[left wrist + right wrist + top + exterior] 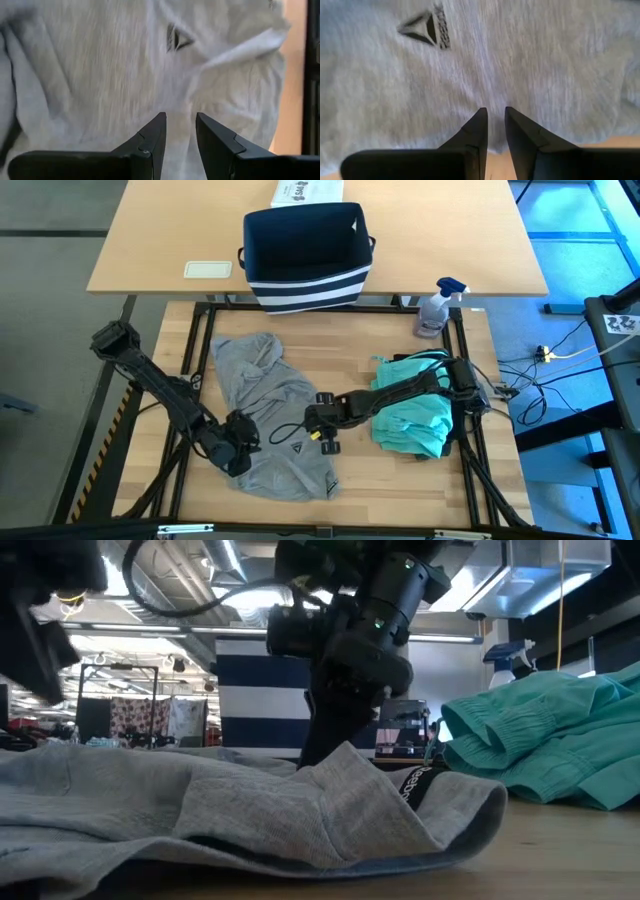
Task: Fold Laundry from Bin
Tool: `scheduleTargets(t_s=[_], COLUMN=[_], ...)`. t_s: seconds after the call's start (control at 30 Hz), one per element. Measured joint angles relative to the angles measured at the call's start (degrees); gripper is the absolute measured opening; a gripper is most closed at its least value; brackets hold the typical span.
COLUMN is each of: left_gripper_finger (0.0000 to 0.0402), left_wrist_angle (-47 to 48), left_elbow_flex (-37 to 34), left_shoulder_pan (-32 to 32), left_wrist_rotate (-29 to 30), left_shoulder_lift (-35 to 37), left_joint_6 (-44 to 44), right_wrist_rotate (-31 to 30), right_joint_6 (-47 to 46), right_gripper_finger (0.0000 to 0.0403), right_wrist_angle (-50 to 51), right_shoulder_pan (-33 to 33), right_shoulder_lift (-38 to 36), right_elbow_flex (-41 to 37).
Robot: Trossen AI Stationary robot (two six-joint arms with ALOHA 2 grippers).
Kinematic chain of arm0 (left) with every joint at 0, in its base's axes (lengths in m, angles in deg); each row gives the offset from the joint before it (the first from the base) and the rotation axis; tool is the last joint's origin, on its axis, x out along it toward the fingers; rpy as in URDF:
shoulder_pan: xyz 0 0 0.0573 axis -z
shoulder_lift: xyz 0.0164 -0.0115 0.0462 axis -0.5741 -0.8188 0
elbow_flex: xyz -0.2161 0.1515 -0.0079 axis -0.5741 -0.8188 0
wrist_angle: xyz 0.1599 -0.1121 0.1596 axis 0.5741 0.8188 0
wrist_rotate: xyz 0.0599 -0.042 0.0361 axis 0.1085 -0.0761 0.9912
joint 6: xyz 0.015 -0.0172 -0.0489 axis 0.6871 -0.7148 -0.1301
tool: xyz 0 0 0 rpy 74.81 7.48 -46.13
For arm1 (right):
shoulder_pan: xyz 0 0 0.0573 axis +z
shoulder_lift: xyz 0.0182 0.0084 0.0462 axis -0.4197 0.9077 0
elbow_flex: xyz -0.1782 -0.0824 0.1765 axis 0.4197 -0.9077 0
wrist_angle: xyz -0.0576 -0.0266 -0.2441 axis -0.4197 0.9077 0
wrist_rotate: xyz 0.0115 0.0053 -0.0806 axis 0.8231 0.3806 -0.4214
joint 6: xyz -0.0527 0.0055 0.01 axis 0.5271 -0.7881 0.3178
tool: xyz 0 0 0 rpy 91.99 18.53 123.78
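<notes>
On the slatted wooden table [480, 395], the left gripper [179, 125] and right gripper [493, 120] each hold their 2 fingers slightly apart, the left raised over and the right down on 1 crumpled grey cotton T-shirt [270, 415] bearing a small dark triangular logo [422, 29], its lettering unreadable. 1 teal garment [412, 420] lies beside it. Behind stands 1 navy striped fabric bin [305, 255].

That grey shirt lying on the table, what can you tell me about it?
The grey T-shirt is soft, heathered cloth with a small dark triangular logo. It lies crumpled and unfolded on the wooden table, left of a teal garment. The left claw is raised over it and the right claw is down on it, fingers narrowly apart; whether either pinches cloth cannot be told.
</notes>
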Motion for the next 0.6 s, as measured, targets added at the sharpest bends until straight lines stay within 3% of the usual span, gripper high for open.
scheduleTargets(t_s=[0.23,0.33,0.6], left_gripper_finger=[0.0101,0.0101,0.0101], left_wrist_angle=[1.26,5.29,20.04], left_elbow_flex=[4.27,7.15,13.59], left_shoulder_pan=[-2.42,-3.14,-3.58], left_wrist_rotate=[2.24,2.86,11.18], left_shoulder_lift=[0.11,0.87,6.89], left_joint_6=[9.72,11.68,16.71], right_wrist_rotate=[0.38,0.42,1.32], right_joint_6=[0.41,1.38,1.42], right_gripper_finger=[0.0066,0.0066,0.0066], right_wrist_angle=[-1.58,-1.31,-1.41], right_shoulder_pan=[0.02,0.04,0.07], right_shoulder_lift=[-0.81,-0.81,-0.81], right_elbow_flex=[0.09,0.07,0.07])
